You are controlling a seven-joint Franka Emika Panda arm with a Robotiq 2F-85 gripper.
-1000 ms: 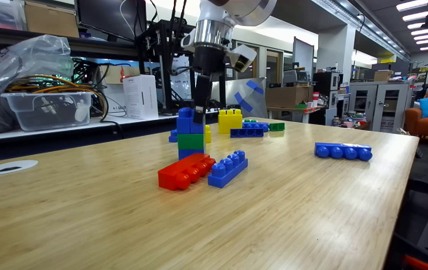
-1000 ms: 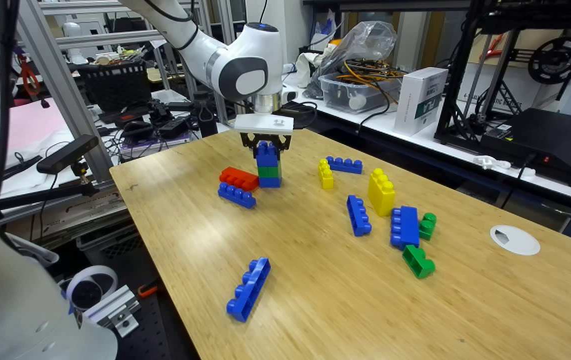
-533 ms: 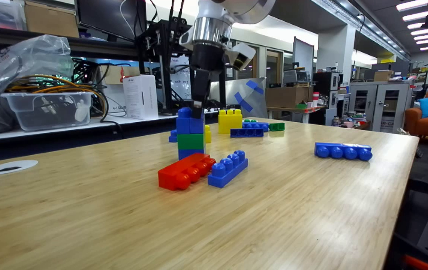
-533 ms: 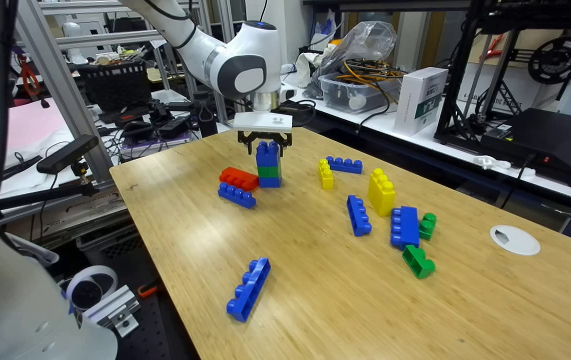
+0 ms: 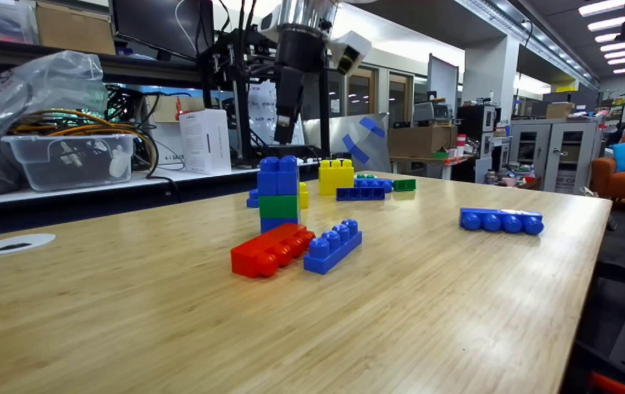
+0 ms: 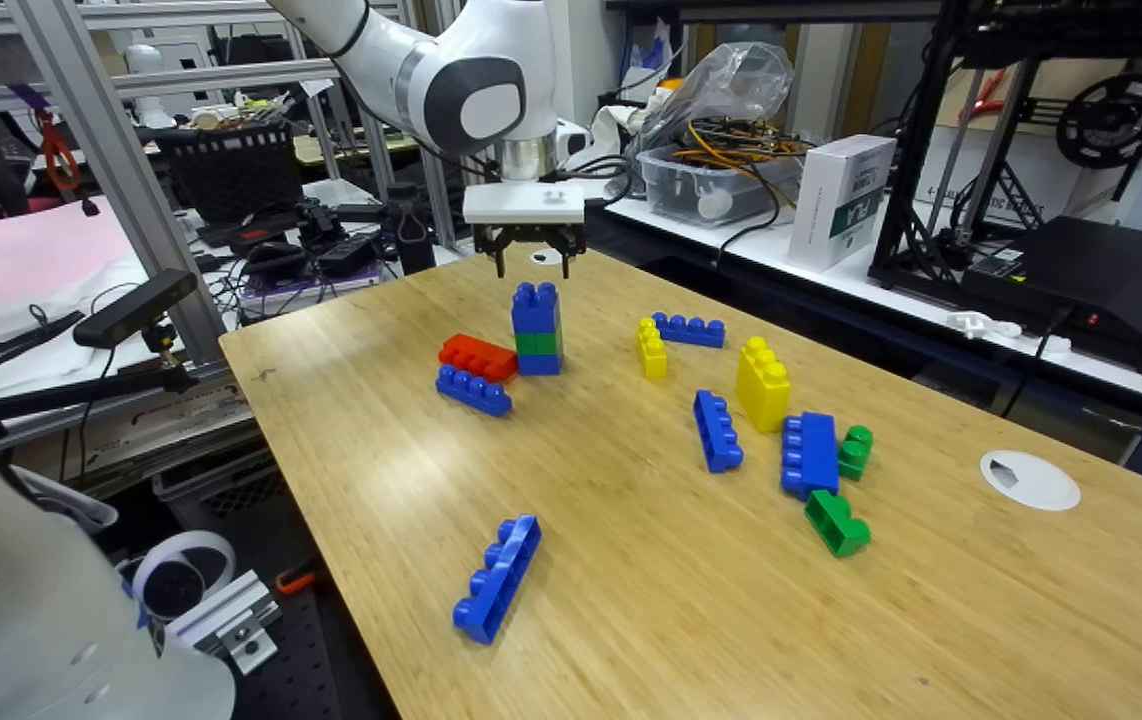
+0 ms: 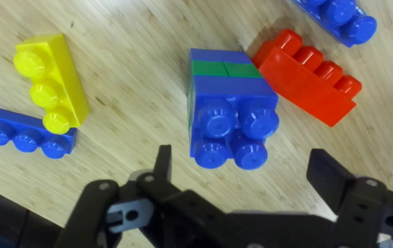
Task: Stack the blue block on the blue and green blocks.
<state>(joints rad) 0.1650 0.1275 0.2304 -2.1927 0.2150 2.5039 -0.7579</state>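
Note:
The chunky blue block (image 5: 278, 179) sits upright on top of the blue and green blocks (image 5: 278, 207), its four round top studs facing up. In an exterior view the same blue block (image 6: 535, 316) lines up with the green layer (image 6: 539, 344) and the blue base below it. My gripper (image 6: 533, 270) hovers above and slightly behind the tower with its fingers spread wide. From the wrist, the studs of the blue block (image 7: 236, 86) show just ahead of the open gripper (image 7: 240, 150); nothing is held and neither finger touches the stack.
Close to the tower's foot lie a red flat brick (image 6: 478, 357) and a long blue brick (image 6: 472, 391). Two yellow bricks, a small one (image 6: 651, 350) and a taller one (image 6: 762, 385), stand farther along the table. A lone blue brick (image 6: 498, 580) lies near the table edge.
The fingers spread and let go of the blue block, then the gripper rose away from it. The blue block has stayed on the stack.

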